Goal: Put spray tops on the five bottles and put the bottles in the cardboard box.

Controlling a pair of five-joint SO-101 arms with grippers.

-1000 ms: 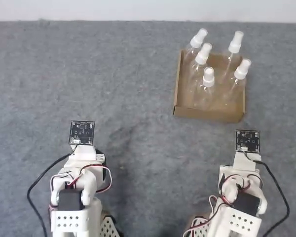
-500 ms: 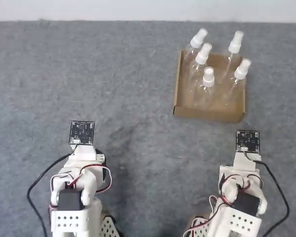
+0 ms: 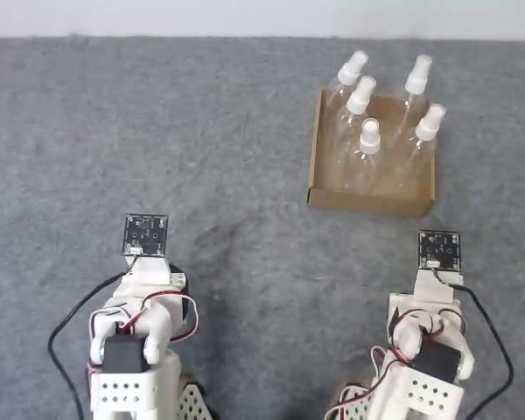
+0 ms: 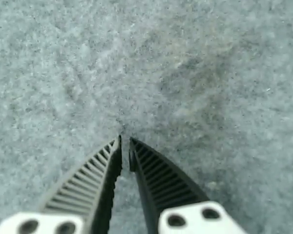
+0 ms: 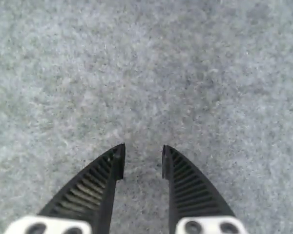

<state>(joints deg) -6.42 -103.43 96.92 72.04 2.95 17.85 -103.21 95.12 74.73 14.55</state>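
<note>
Several clear bottles (image 3: 370,149) with white spray tops stand upright inside the cardboard box (image 3: 367,200) at the far right of the table. Both arms are folded back at the near edge: the left arm (image 3: 140,324) at the near left, the right arm (image 3: 429,337) at the near right, straight in front of the box. In the left wrist view my left gripper (image 4: 125,141) is shut and empty, just above bare carpet. My right gripper (image 5: 142,148) hangs slightly open over carpet, nothing between its black ribbed fingers (image 5: 102,180).
Grey carpet (image 3: 201,131) covers the whole table. A pale wall runs along the far edge behind the box. Cables trail from both wrists at the near edge.
</note>
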